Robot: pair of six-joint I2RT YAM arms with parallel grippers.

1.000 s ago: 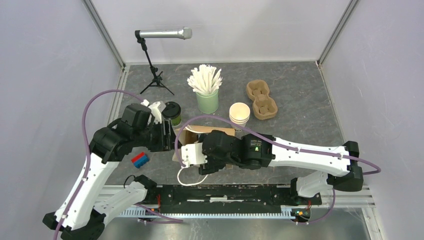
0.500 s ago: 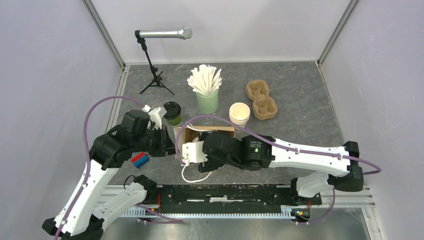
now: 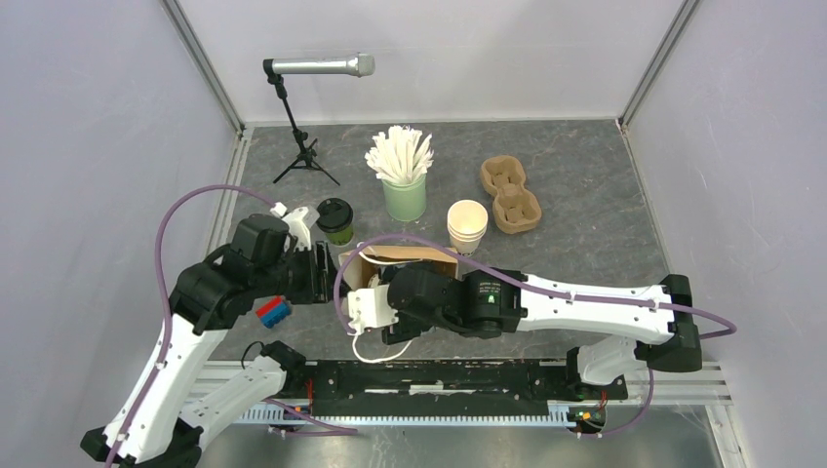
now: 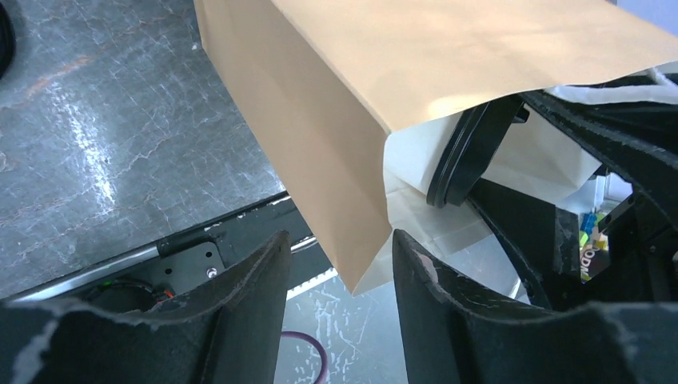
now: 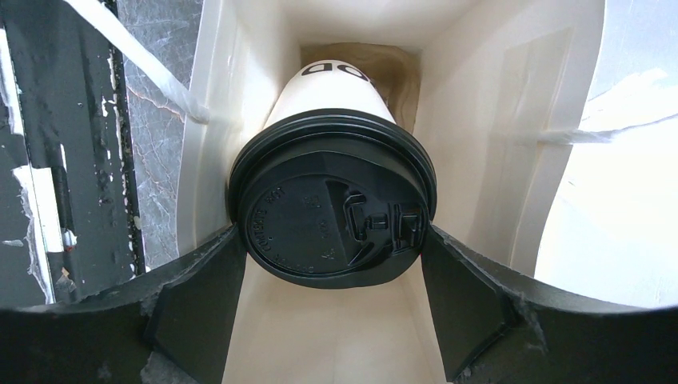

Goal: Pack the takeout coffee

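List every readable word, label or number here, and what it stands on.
"DD": cut-off dark print on the white cup inside the paper bag; the rest is hidden.
Raised lettering on the cup's black lid: too small to read.
Coloured sticker, left wrist view: blurred, unreadable.

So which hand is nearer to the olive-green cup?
Left. The left hand is open, close on the near side of the olive-green cup; the right hand is farther, at the paper bag, gripping the white cup.
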